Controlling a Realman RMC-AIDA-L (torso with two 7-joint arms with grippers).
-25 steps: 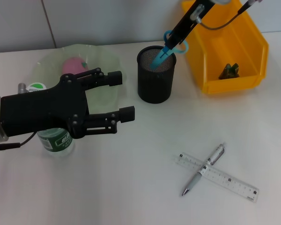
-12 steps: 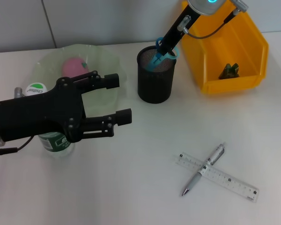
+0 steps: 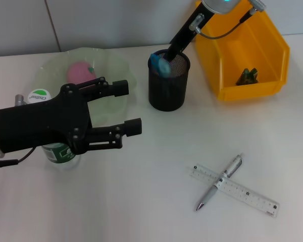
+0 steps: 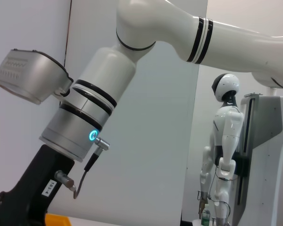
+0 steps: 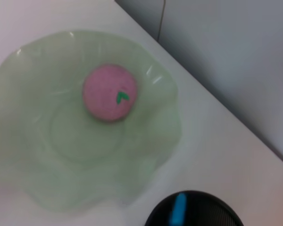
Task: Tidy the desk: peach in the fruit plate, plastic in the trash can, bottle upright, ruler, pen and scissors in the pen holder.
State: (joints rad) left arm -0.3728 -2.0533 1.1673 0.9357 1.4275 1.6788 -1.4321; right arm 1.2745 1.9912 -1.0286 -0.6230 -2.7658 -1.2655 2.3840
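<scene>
Blue scissors (image 3: pixel 159 64) have dropped into the pen holder (image 3: pixel 167 88) at upper centre; right gripper (image 3: pixel 172 50) grip unclear, left gripper (image 3: pixel 122 108) wide; ruler (image 3: pixel 235 190) and pen (image 3: pixel 219 182) remain.

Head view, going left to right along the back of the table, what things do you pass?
Fruit plate with the peach → black mesh pen holder, the scissors in it → yellow trash can.

You have a plain white tabletop (image 3: pixel 156 212) backed by a grey panelled wall (image 3: pixel 91 22). Past the arm, a white humanoid figure (image 4: pixel 223 155) stands beside a grey upright stand (image 4: pixel 264 155).
</scene>
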